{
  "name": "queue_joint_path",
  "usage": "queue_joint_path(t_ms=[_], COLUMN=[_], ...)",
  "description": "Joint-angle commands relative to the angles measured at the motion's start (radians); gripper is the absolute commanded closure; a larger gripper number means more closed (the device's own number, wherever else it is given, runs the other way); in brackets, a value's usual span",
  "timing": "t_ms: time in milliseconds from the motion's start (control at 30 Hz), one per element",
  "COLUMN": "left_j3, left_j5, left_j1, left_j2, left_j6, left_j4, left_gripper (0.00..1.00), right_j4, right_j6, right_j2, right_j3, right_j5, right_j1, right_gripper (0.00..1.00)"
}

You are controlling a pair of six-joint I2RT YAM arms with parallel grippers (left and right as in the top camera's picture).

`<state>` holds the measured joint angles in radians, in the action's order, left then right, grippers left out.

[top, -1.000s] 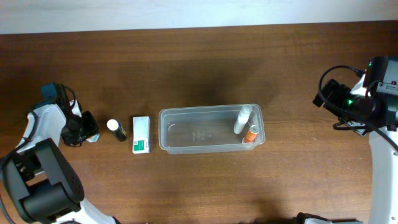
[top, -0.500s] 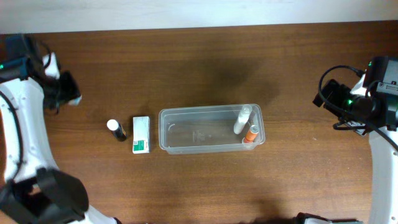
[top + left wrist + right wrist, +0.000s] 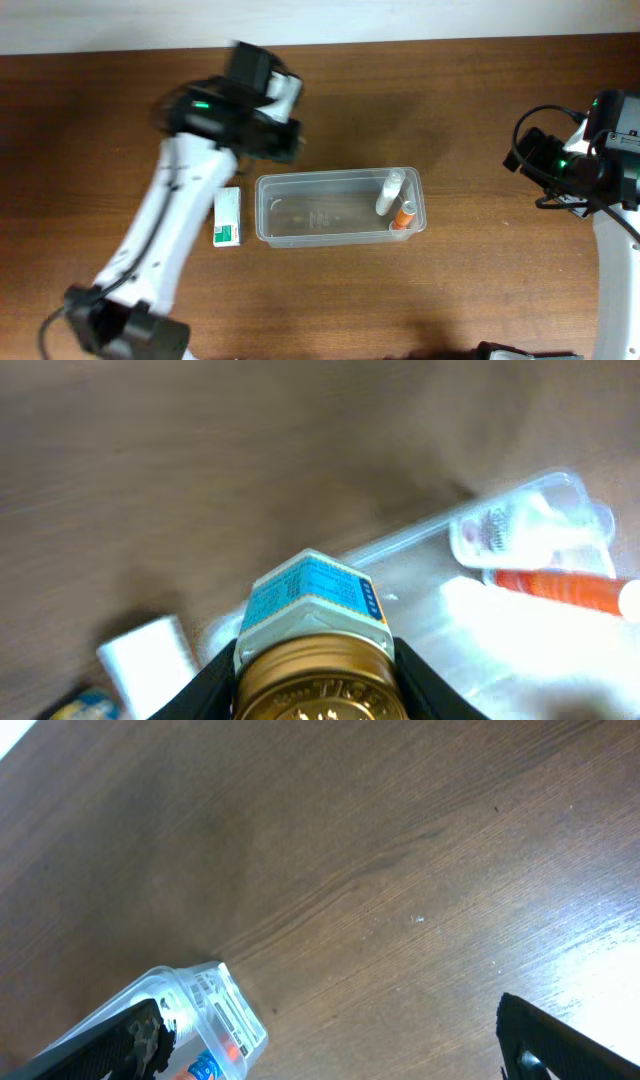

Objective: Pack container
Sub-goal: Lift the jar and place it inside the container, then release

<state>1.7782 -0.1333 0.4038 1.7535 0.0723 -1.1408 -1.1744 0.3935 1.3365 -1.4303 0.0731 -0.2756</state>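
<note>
The container (image 3: 300,228) was seen lying near the middle of the worktop (image 3: 450,90), its long sides running left to right. Two items were held in its right end: a clear bottle (image 3: 389,192) propped against the end wall, and an orange tube (image 3: 403,215) just beside it in the near corner. A white-and-green box (image 3: 228,217) was laid on the worktop just beside the container's left end, apart from it.

The left gripper (image 3: 315,670) was closed on a small gold-lidded jar (image 3: 315,610) (a blue label was wrapped around its body), with a dark finger pressed to each side of the lid. In the overhead view the left arm (image 3: 185,220) was blurred and stretched past the left side of the box, its wrist placed just beyond the container's far left corner. In the left wrist view the container, the bottle and the tube were seen past the jar.

The right gripper (image 3: 330,1020) was spread wide with nothing held between its fingers, and it was kept well apart from the container, near the worktop's right edge. Only the container's corner was caught in its view.
</note>
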Motion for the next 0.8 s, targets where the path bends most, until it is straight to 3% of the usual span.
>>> queue_joint_path(t_ms=[0,333,767], left_j3=[-0.073,-0.096,-0.096], left_j5=[-0.006,-0.020,-0.047], left_j1=[0.082,0.208,0.267], left_j2=[0.080,0.280,0.419], left_j6=[0.007,0.021,0.021], left_j4=[0.029,0.123,0.259], left_gripper=[0.74,0.74,0.73], right_j4=[0.000,0.000,0.000], right_j6=[0.008,0.008,0.008], right_j2=[0.002,0.002,0.002], right_j3=[-0.006,-0.006,-0.006], right_j5=[0.002,0.002,0.002], right_j1=[-0.006,-0.006,-0.006], right_gripper=[0.02,0.02,0.02])
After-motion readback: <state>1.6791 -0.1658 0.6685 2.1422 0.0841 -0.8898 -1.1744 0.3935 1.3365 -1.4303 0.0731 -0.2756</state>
